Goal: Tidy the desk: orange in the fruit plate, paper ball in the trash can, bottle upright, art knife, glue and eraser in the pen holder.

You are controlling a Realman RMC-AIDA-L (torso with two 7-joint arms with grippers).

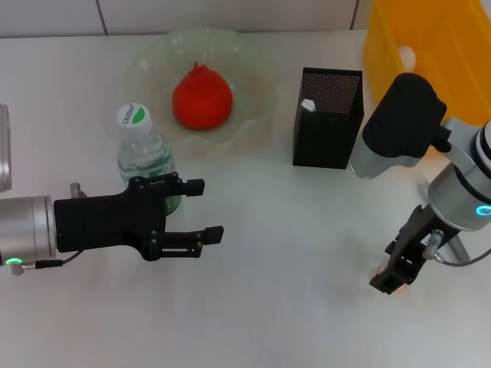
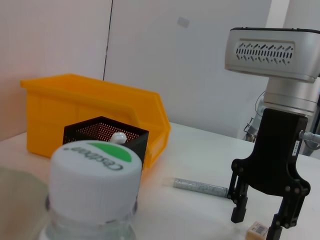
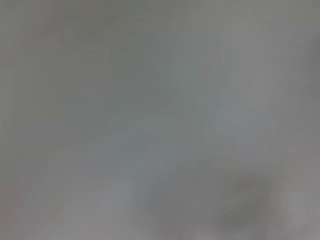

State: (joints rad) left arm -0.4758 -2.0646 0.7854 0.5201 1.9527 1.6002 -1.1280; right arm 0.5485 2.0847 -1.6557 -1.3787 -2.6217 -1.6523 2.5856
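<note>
While right pincer (image 2: 257,220) hung open over tiny beige eraser block (image 2: 258,229), left pincer (image 1: 207,208) idled open; next: descend, pinch.

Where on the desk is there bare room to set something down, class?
Free: the desk between the left gripper and the right gripper, in front of the pen holder. Crowded: the back row, where fruit plate, pen holder and trash can stand, with the bottle beside the left gripper.
</note>
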